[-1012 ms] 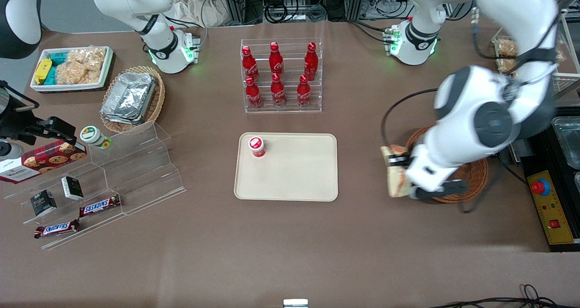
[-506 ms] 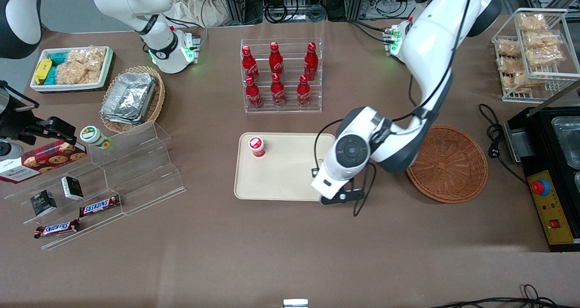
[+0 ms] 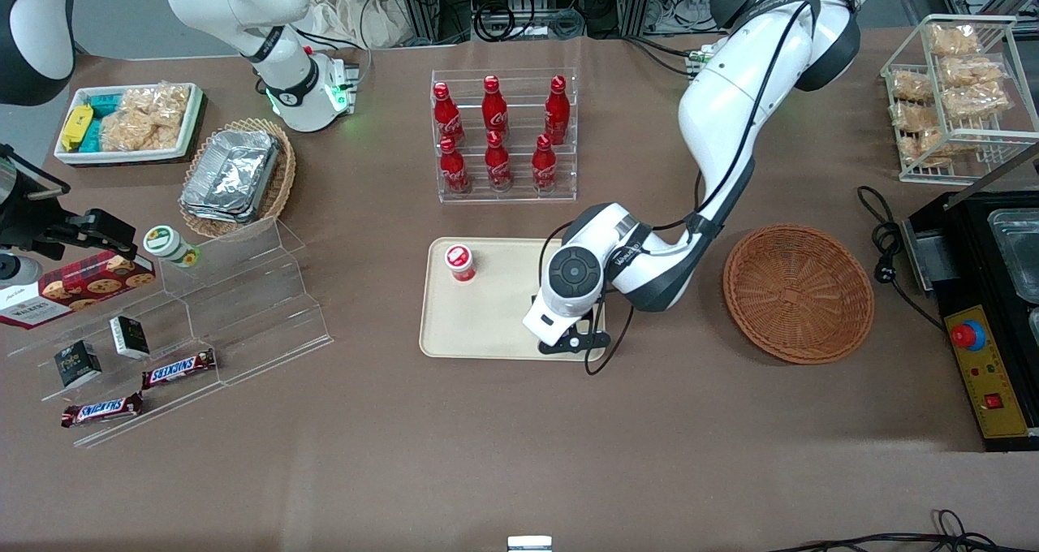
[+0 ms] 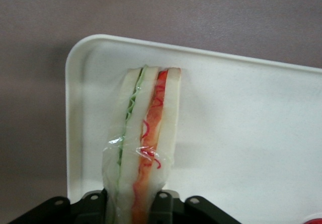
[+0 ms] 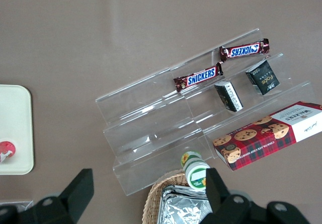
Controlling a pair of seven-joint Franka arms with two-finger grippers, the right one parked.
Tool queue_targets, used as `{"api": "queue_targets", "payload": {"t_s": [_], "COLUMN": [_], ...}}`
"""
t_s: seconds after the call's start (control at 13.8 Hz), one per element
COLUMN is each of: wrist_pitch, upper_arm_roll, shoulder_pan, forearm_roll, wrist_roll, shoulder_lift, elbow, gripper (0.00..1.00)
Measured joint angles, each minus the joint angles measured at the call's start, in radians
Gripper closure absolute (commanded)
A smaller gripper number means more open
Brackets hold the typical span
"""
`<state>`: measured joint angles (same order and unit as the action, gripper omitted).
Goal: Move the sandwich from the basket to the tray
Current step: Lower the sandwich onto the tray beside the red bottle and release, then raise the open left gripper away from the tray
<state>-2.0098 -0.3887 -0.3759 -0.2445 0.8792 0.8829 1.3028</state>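
So we've got the usual spread. At the parked arm's end of the table sits the white bin of snacks (image 3: 128, 122), and beside it the tan oval basket (image 3: 237, 177) with foil containers. Nearer the front camera than those is the clear stepped display (image 3: 195, 325) holding two Snickers bars (image 3: 178, 368), small dark boxes and a cookie box (image 3: 77, 286).

Mid-table, the rack of red cola bottles (image 3: 505, 134) stands farther from the front camera than the tray (image 3: 487, 325). A red-capped bottle (image 3: 459, 262) stands on the tray, at the corner toward the parked arm and the rack.

Our gripper (image 4: 135, 204) hangs over the tray's end toward the working arm, and the arm's wrist hides it from the front. From the wrist camera we can see the fingers pinching the sandwich (image 4: 146, 133), one on each bread face, with the wrapped wedge held edge-on so the green and red filling shows. It sits above a rounded corner of the tray; we can't tell if it's touching yet.

Next comes the round reddish-brown basket (image 3: 799, 292), well apart from the tray toward the working arm's end. Past it, a wire rack of snack bags (image 3: 958, 97).
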Motion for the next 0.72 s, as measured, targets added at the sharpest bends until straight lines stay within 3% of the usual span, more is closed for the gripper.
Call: {"api": "queue_targets", "payload": {"t_s": [0.22, 0.51, 0.72], "wrist_pitch": [0.106, 0.214, 0.348], "upper_arm_roll": [0.003, 0.003, 0.006], "shoulder_pan": [0.009, 0.084, 0.191], "forearm_roll": [-0.004, 0.001, 0.063], "wrist_roll": [0.000, 0.000, -0.109], "shoulder_lift": [-0.041, -0.210, -0.359], "elbow": [-0.024, -0.044, -0.039], "gripper": [0.00, 0.00, 0.02]}}
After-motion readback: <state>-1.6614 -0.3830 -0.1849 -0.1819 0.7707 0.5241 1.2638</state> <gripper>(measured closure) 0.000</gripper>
